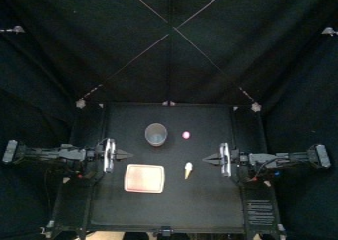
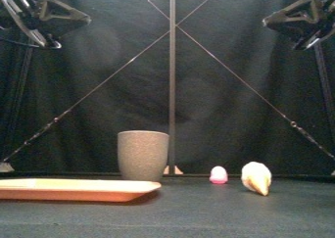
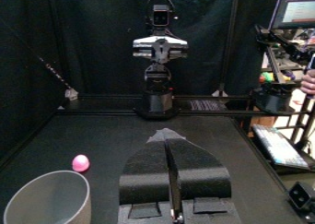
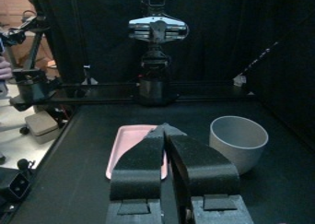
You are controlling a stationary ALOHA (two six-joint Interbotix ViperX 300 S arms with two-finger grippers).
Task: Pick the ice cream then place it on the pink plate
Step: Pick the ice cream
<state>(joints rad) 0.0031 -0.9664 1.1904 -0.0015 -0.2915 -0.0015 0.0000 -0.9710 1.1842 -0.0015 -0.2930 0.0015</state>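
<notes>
The ice cream (image 1: 189,170), a pale cone lying on its side, rests on the table right of the pink plate (image 1: 144,179). From the front the ice cream (image 2: 256,177) lies at the right and the plate (image 2: 72,189) at the left. My left gripper (image 1: 117,153) hovers at the table's left side, jaws shut and empty (image 3: 172,135). At the right side, just right of the cone, my right gripper (image 1: 222,158) is also shut and empty (image 4: 169,128). The right wrist view shows the plate (image 4: 133,145) but not the cone.
A tall grey speckled cup (image 1: 157,135) stands behind the plate, with a small pink toy (image 1: 187,136) to its right. The cup (image 2: 143,155) and the pink toy (image 2: 218,174) also show from the front. Both arms hang high above the table.
</notes>
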